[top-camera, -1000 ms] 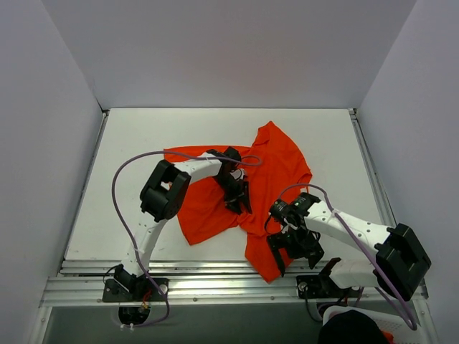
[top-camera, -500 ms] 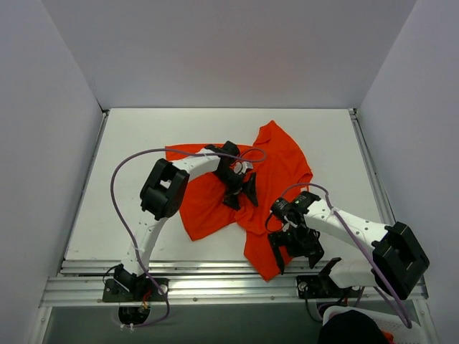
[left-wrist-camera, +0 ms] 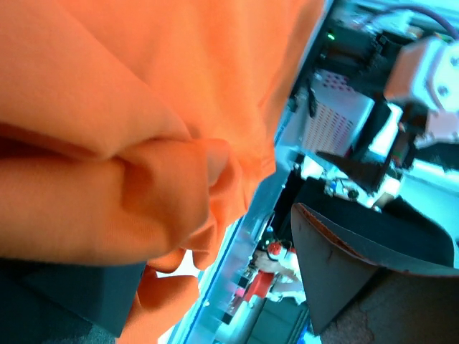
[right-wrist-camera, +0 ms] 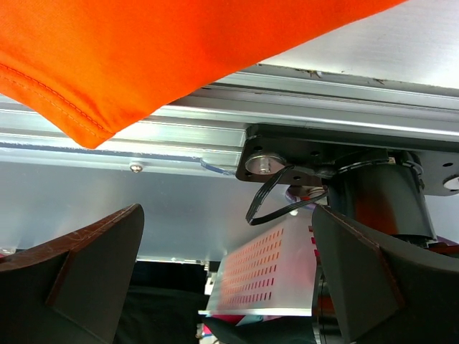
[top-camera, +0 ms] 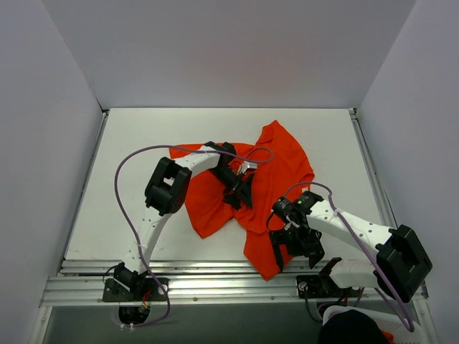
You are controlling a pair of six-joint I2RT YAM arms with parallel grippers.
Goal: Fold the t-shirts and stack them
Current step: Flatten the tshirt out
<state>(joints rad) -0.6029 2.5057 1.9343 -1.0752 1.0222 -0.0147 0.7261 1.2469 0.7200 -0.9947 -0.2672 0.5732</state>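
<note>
Well, the bright orange-red short-sleeved cloth t-shirt lies rumpled on the flat white table, a little right of the middle. It is not spread flat. One part reaches toward the back of the table, another flap lies out to the left, and a narrower tongue of cloth runs down to the near edge, where its corner hangs past the ribbed aluminium rail.

The left gripper is down over the middle of the shirt, where the folds bunch together. Its black fingers stand apart. From the left wrist camera a thick roll of orange cloth sits against one finger at the lower left, while the other finger is well clear of it on the right, so nothing is pinched between them.

The right gripper is low at the near edge, beside the hanging tongue of the shirt. Its jaws are spread wide and hold nothing. From its own camera both dark fingers frame the rail and the arm's base, and the stitched hem of the shirt hangs above them, apart from both.
</note>
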